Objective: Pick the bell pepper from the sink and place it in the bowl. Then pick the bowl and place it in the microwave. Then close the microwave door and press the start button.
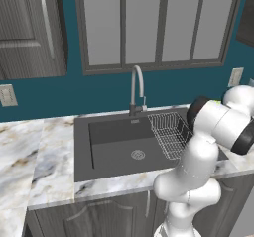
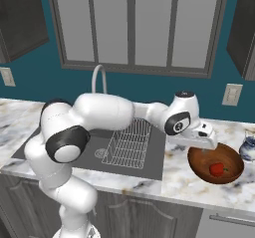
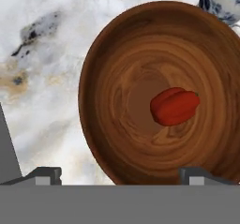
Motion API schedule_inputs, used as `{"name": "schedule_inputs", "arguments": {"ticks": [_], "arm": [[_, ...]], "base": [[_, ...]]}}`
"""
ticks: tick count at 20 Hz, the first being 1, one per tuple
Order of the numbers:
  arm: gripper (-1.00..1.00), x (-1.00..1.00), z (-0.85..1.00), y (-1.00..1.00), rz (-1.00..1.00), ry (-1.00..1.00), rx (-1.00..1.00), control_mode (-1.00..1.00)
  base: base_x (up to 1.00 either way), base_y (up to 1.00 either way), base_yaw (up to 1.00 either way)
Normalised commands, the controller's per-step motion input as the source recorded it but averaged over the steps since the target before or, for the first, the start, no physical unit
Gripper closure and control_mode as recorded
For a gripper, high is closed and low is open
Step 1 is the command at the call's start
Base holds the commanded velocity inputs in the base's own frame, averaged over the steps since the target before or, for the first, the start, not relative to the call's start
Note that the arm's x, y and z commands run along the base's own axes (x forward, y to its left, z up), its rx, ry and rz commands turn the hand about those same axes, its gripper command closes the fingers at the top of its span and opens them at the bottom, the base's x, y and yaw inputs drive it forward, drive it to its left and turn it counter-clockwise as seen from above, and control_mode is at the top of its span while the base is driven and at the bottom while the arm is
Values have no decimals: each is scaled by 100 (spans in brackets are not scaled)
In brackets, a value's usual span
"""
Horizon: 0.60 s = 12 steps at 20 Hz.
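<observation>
- Behind the arm's left, the sink (image 1: 126,144) lies bare of the pepper, its wire rack (image 1: 168,132) at the right end.
- From the right, the hand (image 2: 209,143) hangs over the bowl (image 2: 199,160) on the marble surface (image 2: 174,179); the bell pepper (image 2: 216,169) lies inside.
- Along the hand, its fingertips (image 3: 47,175) stand wide, holding nothing. Step one looks done; bowl, microwave, door and button remain.

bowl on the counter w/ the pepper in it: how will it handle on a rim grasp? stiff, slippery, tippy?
The bowl looks like smooth, thick wood, so probably rigid, though its polished wall may slip. It is wide and shallow, so a one-sided rim grip by the open pincer would likely tilt it. The bell pepper lies loose inside and could roll.
</observation>
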Motion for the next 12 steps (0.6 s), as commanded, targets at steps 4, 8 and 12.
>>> {"name": "schedule_inputs", "arguments": {"ticks": [4, 8, 12], "arm": [[-100, 0, -14, 0, 14, 4, -1, -100], [-100, 0, -20, 0, 12, 5, 0, -100], [-100, 7, -18, 0, 11, 7, 0, -100]], "base": [[0, 0, 0], [0, 0, 0], [0, 0, 0]]}}
